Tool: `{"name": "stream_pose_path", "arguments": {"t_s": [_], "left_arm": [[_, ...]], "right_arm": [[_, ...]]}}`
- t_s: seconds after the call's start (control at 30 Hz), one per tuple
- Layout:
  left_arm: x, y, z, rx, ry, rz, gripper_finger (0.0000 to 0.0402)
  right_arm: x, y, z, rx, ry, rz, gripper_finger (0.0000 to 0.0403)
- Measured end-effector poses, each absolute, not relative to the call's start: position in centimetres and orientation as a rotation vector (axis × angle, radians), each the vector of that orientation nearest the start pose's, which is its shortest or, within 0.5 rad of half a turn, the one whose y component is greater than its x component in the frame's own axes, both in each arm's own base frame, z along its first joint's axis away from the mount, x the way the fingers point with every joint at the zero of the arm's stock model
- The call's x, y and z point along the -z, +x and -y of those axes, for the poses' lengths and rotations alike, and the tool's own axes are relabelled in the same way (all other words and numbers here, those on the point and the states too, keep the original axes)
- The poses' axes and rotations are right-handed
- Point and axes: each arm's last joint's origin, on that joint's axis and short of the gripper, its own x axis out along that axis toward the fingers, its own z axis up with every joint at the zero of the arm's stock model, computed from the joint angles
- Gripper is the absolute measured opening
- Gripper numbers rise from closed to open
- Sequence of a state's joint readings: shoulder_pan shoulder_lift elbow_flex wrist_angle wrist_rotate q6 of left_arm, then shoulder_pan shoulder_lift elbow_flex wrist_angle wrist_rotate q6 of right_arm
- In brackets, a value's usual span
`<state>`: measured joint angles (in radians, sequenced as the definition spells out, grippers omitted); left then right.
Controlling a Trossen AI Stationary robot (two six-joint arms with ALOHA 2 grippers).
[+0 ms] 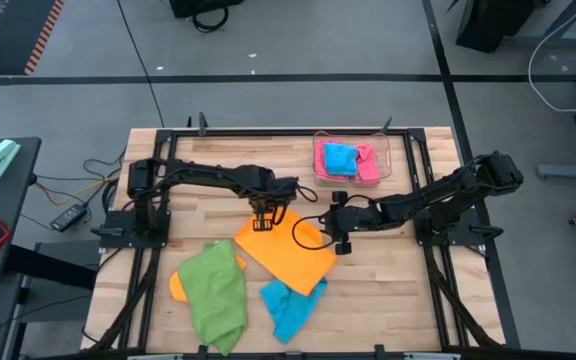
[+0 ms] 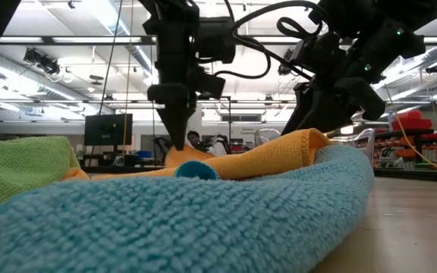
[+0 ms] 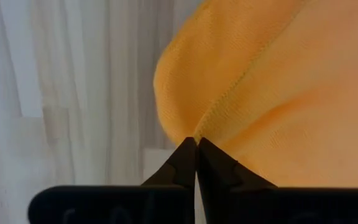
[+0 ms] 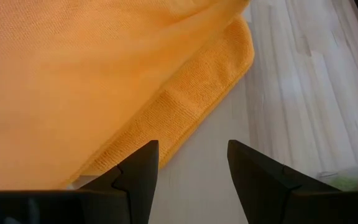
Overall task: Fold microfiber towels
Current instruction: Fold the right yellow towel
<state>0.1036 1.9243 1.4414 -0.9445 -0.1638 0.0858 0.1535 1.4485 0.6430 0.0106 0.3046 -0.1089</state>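
Observation:
An orange microfiber towel (image 1: 288, 250) lies spread in the middle of the table. My left gripper (image 1: 268, 215) stands over its far corner, pointing down and shut on it. My right gripper (image 1: 340, 240) hovers open by the towel's right corner (image 4: 229, 50), with nothing between its fingers. A green towel (image 1: 213, 290) lies crumpled at the near left, partly over another orange cloth (image 1: 176, 285). A sky blue towel (image 1: 290, 305) lies near the front edge, filling the low view's foreground (image 2: 203, 220). My left gripper pinches the orange towel's far corner at its hemmed edge (image 3: 211, 121) between its two fingertips (image 3: 185, 155). The fingers come from above, pointing down. The pinched cloth rises in a small peak (image 2: 184, 155) while the rest of the towel lies on the table.
A clear plastic tray (image 1: 383, 150) at the far right holds a blue cloth (image 1: 340, 158) and a pink cloth (image 1: 366, 165). Black frame rails run along the table's edges. Bare wood shows at the near right (image 1: 388, 300).

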Motion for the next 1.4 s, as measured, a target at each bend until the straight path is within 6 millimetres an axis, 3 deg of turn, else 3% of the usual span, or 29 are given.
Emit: {"name": "stream_pose_path", "arguments": {"t_s": [0.37, 0.57, 0.83, 0.97, 1.07, 1.2, 1.4], "left_arm": [[-19.8, 35.8, -4.8, -0.299, 0.299, -1.525, 0.0014], [-19.1, 35.9, -5.3, -0.259, 0.238, -1.497, 0.0041], [-19.9, 36.4, -4.5, -0.292, 0.333, -1.474, 0.0139], [-21.2, 36.7, -3.5, -0.276, 0.352, -1.469, 0.018], [-21.5, 37.1, -2.0, -0.168, 0.259, -1.442, 0.0195], [-21.0, 37.4, -0.2, -0.043, 0.068, -1.395, 0.0198], [-20.0, 37.7, 3.0, -0.038, 0.001, -1.331, 0.0192]], "right_arm": [[-16.3, 26.7, -3.2, 0.104, -0.276, -0.768, 0.0201], [-16.3, 26.7, -3.2, 0.104, -0.277, -0.769, 0.0201], [-16.3, 26.7, -3.2, 0.104, -0.277, -0.768, 0.0201], [-16.3, 26.7, -3.2, 0.104, -0.277, -0.769, 0.0201], [-16.3, 26.7, -3.2, 0.104, -0.277, -0.769, 0.0201], [-16.3, 26.7, -3.2, 0.104, -0.277, -0.769, 0.0201], [-16.3, 26.7, -3.2, 0.112, -0.258, -0.768, 0.0201]]}}
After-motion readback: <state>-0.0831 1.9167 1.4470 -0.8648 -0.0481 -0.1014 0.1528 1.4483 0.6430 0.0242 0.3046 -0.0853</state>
